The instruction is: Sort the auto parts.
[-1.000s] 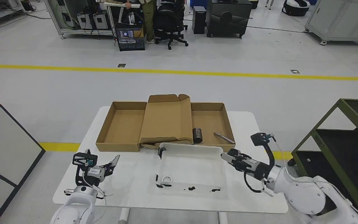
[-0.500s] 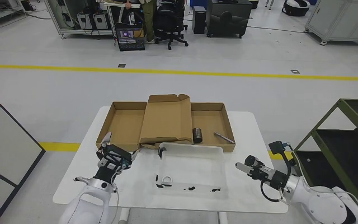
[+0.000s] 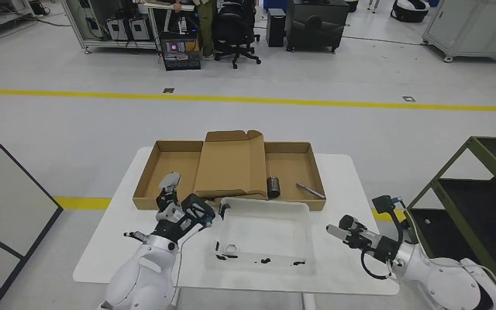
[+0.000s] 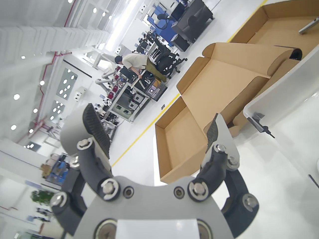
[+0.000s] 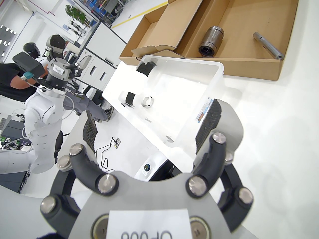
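Top view: cylinder (image 3: 273, 187) and rod (image 3: 311, 190) lie in the box (image 3: 294, 167) behind the white bin (image 3: 263, 229). The left gripper (image 4: 152, 115) and right gripper (image 5: 150, 111) flank the bin, spread and empty. Risk: the left gripper, close by, could clip its corner.

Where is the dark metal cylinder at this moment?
Top view: the dark cylinder lies in the right compartment of the cardboard box, beside the metal rod, behind the white bin.

White arms (image 3: 434, 273) carry black cables (image 3: 363, 267) (grey tool (image 5: 150, 118), silver screws (image 5: 107, 184)).
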Action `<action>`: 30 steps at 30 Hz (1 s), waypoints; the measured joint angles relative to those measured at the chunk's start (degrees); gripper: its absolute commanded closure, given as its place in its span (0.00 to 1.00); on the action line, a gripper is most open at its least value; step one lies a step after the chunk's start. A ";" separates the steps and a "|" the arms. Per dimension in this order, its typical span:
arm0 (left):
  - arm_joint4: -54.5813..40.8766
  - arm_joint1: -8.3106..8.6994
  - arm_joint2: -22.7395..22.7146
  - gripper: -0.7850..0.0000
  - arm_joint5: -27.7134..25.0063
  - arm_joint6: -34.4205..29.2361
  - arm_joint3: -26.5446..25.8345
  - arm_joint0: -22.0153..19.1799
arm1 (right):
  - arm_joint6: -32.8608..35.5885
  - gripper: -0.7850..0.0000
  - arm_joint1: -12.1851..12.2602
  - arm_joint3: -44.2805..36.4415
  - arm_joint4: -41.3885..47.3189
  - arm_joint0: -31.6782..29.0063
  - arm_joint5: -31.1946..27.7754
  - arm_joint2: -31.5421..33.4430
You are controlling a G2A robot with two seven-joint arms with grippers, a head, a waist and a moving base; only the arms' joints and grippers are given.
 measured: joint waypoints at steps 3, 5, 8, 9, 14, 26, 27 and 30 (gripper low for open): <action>-2.70 -0.44 4.01 0.00 -9.99 -6.11 -0.76 -4.27 | 0.00 0.00 0.00 0.00 0.00 0.00 0.00 0.00; -6.42 -0.93 7.00 0.00 -17.86 -11.39 -0.12 -7.10 | 0.00 0.00 0.00 0.00 0.00 0.00 0.00 0.00; -18.58 -2.15 9.72 0.00 -25.79 -20.62 3.25 -11.36 | 0.00 0.00 0.00 0.00 0.00 0.00 0.00 0.00; -23.35 -2.56 10.05 0.00 -27.00 -23.58 4.63 -12.83 | 0.00 0.00 0.00 0.00 0.00 0.00 0.00 0.00; -44.98 -4.11 10.33 0.00 -24.55 -35.76 10.16 -20.30 | 0.00 0.00 0.00 0.00 0.00 0.00 0.00 0.00; -37.90 -4.05 10.01 0.00 -19.48 -31.74 5.14 -20.93 | 0.00 0.00 0.00 0.00 0.00 0.00 0.00 0.00; -40.29 -4.20 9.96 0.00 -18.90 -33.70 6.20 -21.27 | 0.00 0.00 0.00 0.00 0.00 0.00 0.00 0.00; -51.44 -4.82 9.47 0.00 -15.95 -42.82 9.87 -24.56 | 0.00 0.00 0.00 0.00 0.00 0.00 0.00 0.00</action>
